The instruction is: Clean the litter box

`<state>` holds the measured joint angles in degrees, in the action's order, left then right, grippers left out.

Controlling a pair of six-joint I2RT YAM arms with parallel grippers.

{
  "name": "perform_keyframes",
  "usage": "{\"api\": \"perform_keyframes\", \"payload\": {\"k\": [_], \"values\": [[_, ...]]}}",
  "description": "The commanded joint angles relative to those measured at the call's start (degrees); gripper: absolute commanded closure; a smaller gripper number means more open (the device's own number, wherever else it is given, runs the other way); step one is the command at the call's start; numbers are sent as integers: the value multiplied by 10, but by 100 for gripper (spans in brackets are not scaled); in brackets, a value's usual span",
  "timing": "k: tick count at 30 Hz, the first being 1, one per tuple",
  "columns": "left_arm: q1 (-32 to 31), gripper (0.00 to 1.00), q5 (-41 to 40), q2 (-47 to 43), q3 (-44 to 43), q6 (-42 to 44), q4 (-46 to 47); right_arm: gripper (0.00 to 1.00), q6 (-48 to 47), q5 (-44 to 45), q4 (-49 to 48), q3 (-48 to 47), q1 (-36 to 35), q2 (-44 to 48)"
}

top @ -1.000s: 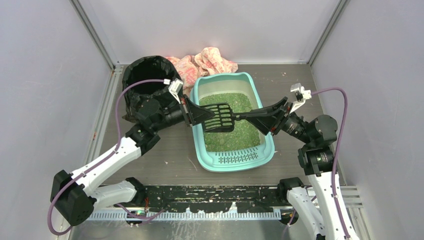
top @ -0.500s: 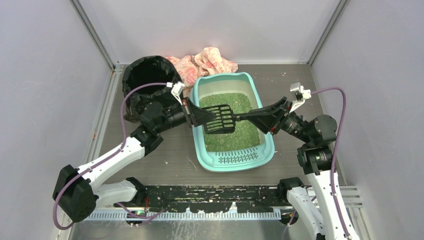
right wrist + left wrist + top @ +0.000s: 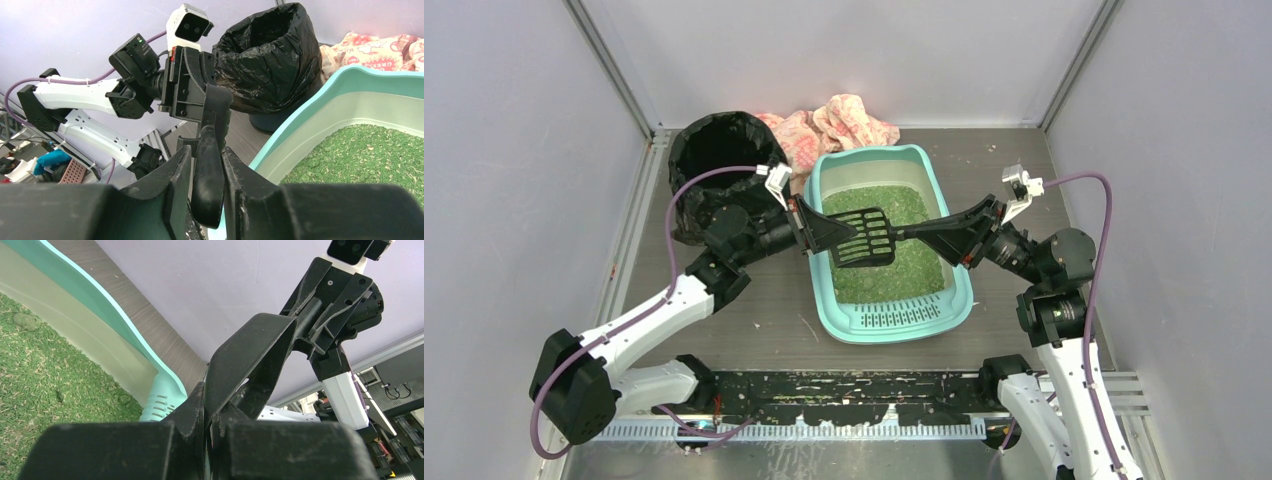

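My left pincer (image 3: 807, 226) and right pincer (image 3: 921, 234) grip the scoop (image 3: 864, 238) at its 9 and 3 o'clock. The litter box (image 3: 864, 157) lies beneath both.

The litter box (image 3: 894, 320) is mint-teal, and the litter (image 3: 909, 270) in it is green with pale flecks. The slotted scoop (image 3: 864, 238) is black, and so is the bin bag (image 3: 714, 150). The cloth (image 3: 844, 122) is pink and cream, with a print. The cables (image 3: 1079, 178) are purple. The table (image 3: 764, 310) is grey-brown.
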<state>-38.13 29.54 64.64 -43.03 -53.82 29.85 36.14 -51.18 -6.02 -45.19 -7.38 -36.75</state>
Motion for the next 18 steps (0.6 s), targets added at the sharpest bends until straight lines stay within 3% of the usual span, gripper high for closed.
{"api": "perform_keyframes", "payload": {"k": [1, 4, 7, 8, 10, 18], "values": [[2, 100, -1, -9, -11, -4, 44, 69, 2, -6, -29, -3, 2, 4], [2, 100, -1, -8, -10, -5, 45, 74, 2, -6, -29, -3, 2, 3], [1, 100, 4, -7, -10, -5, 46, 87, 2, -9, -30, -2, 2, 0], [1, 100, 4, -7, -9, -5, 46, 86, 2, -7, -29, -2, 2, 0], [2, 100, 5, -6, -6, -4, 46, 73, 2, -3, -28, 0, 2, 0], [-1, 100, 0, -7, 1, -5, 50, 70, 2, 0, -30, 0, 2, -2]]}}
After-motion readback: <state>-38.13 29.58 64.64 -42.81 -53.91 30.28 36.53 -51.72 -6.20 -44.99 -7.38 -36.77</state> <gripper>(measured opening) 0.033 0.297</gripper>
